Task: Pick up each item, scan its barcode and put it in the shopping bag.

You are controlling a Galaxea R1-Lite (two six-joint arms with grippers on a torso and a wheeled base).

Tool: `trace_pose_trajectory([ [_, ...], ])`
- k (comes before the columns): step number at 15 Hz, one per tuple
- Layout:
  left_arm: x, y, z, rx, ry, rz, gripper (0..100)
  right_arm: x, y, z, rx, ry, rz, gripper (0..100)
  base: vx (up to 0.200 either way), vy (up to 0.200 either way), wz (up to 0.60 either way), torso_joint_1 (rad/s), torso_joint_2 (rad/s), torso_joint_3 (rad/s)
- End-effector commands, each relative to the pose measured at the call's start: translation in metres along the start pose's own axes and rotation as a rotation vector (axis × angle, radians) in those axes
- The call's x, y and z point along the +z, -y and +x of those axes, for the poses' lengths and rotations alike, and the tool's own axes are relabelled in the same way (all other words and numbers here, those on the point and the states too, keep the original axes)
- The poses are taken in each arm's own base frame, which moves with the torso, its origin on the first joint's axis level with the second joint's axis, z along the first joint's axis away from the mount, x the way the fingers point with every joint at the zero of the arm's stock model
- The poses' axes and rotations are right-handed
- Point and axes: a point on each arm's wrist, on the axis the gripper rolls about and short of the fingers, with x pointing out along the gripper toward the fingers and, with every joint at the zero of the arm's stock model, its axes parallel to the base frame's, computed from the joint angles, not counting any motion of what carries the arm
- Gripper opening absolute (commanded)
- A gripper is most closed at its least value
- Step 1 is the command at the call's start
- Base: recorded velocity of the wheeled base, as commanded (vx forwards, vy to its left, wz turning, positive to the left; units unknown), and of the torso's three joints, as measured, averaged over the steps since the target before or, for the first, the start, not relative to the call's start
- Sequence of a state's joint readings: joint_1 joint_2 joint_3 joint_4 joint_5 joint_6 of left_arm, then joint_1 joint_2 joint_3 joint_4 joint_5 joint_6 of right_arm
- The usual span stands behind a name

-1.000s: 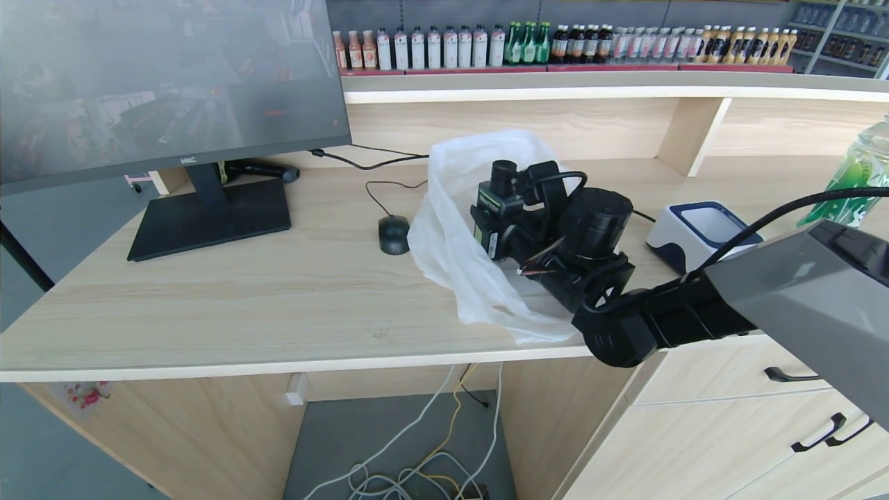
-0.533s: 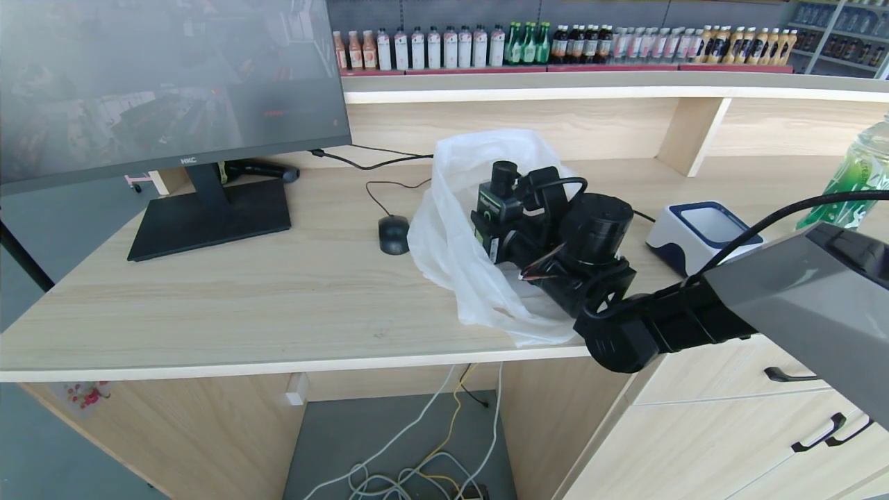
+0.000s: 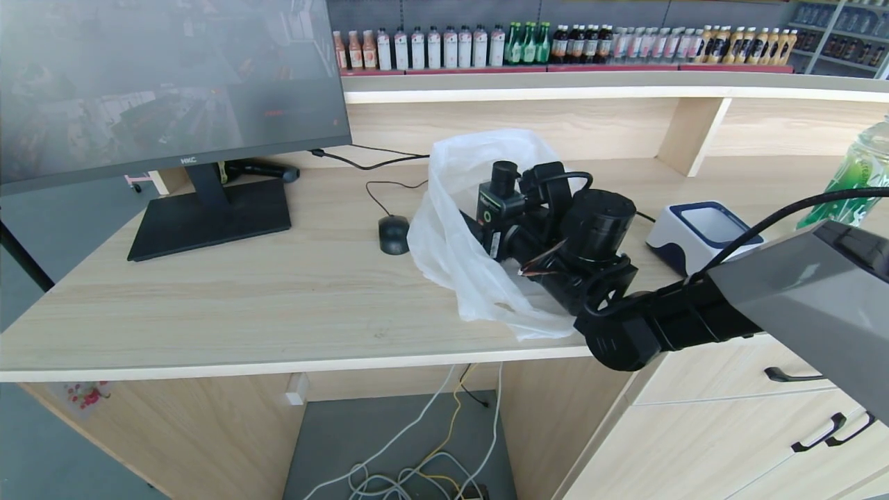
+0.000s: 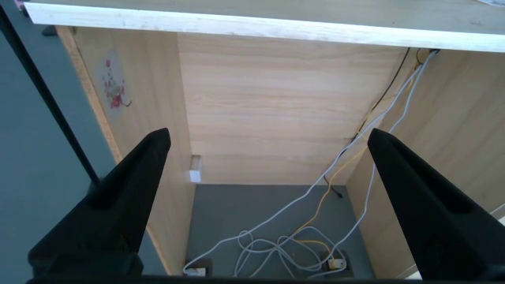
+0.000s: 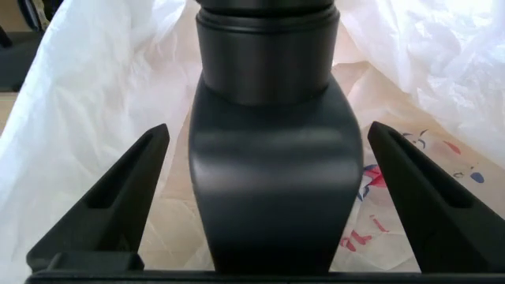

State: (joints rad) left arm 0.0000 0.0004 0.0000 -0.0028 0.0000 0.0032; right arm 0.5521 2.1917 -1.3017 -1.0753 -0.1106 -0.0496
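A white plastic shopping bag (image 3: 455, 250) stands open on the wooden counter (image 3: 243, 292). My right gripper (image 3: 476, 222) is lowered into the bag's mouth. In the right wrist view a dark bottle (image 5: 268, 213) stands inside the bag (image 5: 95, 102), between the fingers of my right gripper (image 5: 268, 132), which is open with a gap on each side of the bottle. My left gripper (image 4: 268, 142) hangs open below the counter's front edge, with nothing between its fingers. The blue and white barcode scanner (image 3: 698, 232) sits just right of the bag.
A green bottle (image 3: 851, 173) stands at the far right of the counter. A monitor (image 3: 160, 83) and a mouse (image 3: 394, 234) are left of the bag. Loose cables (image 4: 308, 237) lie on the floor under the counter. A shelf of bottles (image 3: 555, 45) runs behind.
My right wrist has barely moved inside the bag, and the bag's front is in much the same place. The left arm has stayed put.
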Motion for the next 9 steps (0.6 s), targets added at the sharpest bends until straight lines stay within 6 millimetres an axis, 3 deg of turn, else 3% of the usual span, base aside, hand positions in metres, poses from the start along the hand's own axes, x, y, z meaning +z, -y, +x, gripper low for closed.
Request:
trace_pose_trajectory([
  [1,0.000,0.000,0.000,0.000,0.001,0.000,100,0.019,-0.003,-0.005,0.009,0.040,0.004,100,0.000,0.000,0.00,0.000,0.00,0.000],
  [5,0.000,0.000,0.000,0.000,0.002,0.000,100,0.042,-0.005,-0.017,0.014,0.078,0.006,100,0.000,0.000,0.00,0.000,0.00,0.000],
  [6,0.000,0.000,0.000,0.000,0.001,0.000,100,0.051,-0.003,-0.030,0.013,0.100,0.003,100,0.000,0.000,0.00,0.000,0.00,0.000],
  [9,0.000,0.000,0.000,0.000,0.001,0.000,100,0.047,0.001,-0.062,0.011,0.124,0.007,100,0.000,0.000,0.00,0.000,0.00,0.000],
])
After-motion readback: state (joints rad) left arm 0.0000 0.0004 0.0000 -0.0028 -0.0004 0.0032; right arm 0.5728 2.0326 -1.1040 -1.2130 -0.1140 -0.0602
